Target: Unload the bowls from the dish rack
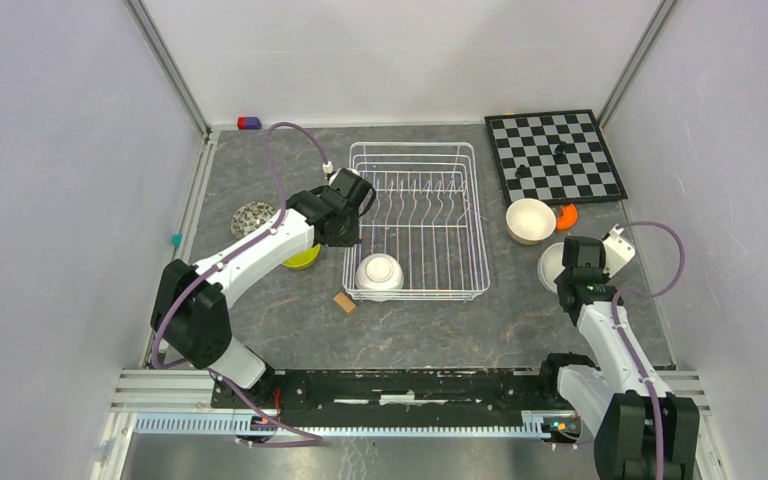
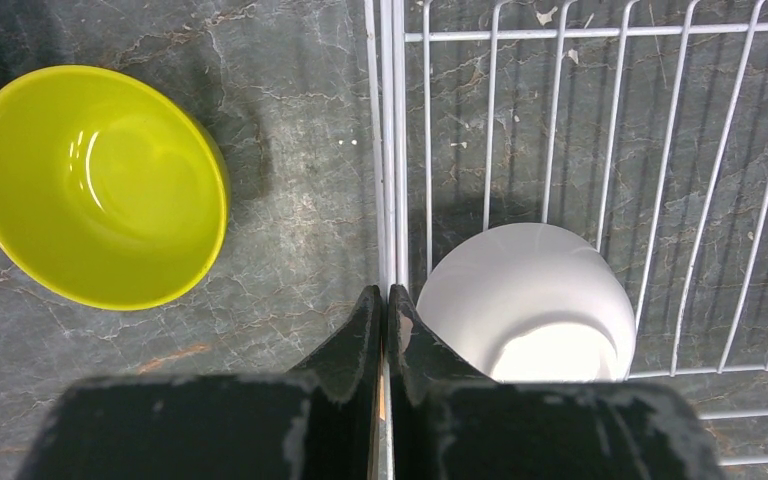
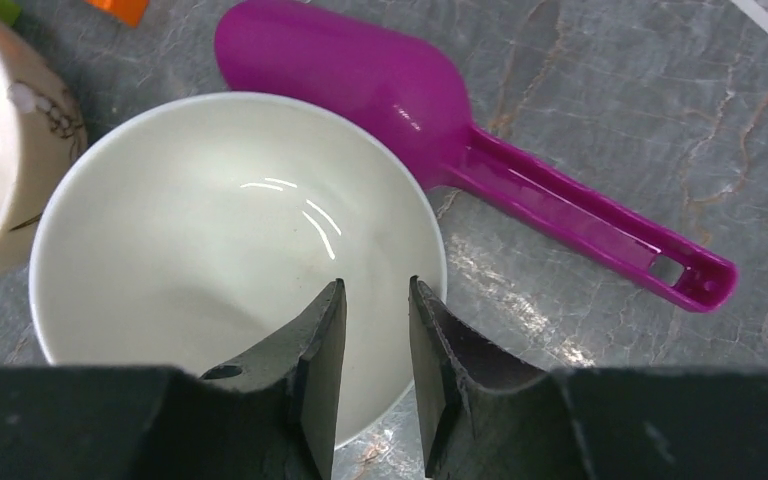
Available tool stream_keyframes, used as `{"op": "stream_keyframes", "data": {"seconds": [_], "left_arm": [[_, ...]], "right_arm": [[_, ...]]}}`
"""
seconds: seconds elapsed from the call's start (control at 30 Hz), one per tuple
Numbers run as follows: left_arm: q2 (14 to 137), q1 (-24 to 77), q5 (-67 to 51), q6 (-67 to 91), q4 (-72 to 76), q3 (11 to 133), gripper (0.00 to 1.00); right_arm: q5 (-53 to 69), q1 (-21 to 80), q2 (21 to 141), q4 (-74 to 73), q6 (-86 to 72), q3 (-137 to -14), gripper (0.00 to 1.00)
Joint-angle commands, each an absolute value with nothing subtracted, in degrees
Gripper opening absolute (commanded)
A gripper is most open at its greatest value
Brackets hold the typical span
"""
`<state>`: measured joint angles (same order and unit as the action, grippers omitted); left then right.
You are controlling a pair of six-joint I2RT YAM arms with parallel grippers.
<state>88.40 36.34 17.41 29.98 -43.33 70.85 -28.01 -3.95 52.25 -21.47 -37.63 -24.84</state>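
White wire makes up the dish rack [image 1: 415, 225] in the middle of the desk [image 1: 290, 320], and one white bowl [image 1: 379, 273] lies inside it, in the corner at 7 o'clock. Outside the rack, at its 9 o'clock, the lime-green bowl [image 2: 95, 185] stands upright on the desk, with the patterned bowl [image 1: 253, 217] just beside it at 10 o'clock. The left end effector [image 2: 387, 290] hangs right above the rack's left wall, its fingers pressed together; whether they pinch the wire cannot be told. At the rack's 3 o'clock stands the beige bowl [image 1: 530, 220], and at that bowl's 5 o'clock the second white bowl [image 3: 210, 250], upright on the desk. The right end effector [image 3: 375, 285] is over this bowl's rim, its jaws a narrow gap apart, one finger inside the bowl. A purple scoop [image 3: 480, 150] lies beside that bowl, and a chessboard [image 1: 554, 156] lies at the rack's 2 o'clock.
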Motion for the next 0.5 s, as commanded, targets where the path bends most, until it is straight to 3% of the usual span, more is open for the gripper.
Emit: {"op": "stream_keyframes", "data": {"seconds": [0.0, 0.17, 0.47], "left_arm": [[84.7, 36.4, 17.3, 31.4, -39.5, 71.6, 0.04], [84.5, 36.4, 17.2, 31.4, -39.4, 71.5, 0.04], [85.8, 36.4, 14.6, 31.8, -39.4, 71.6, 0.04]], "right_arm": [[-33.4, -4.7, 51.7, -24.0, -40.3, -26.1, 0.36], [-33.9, -4.8, 51.9, -23.1, -37.4, -28.0, 0.36], [-22.4, -4.8, 46.6, -15.7, -20.9, -33.3, 0.5]]}}
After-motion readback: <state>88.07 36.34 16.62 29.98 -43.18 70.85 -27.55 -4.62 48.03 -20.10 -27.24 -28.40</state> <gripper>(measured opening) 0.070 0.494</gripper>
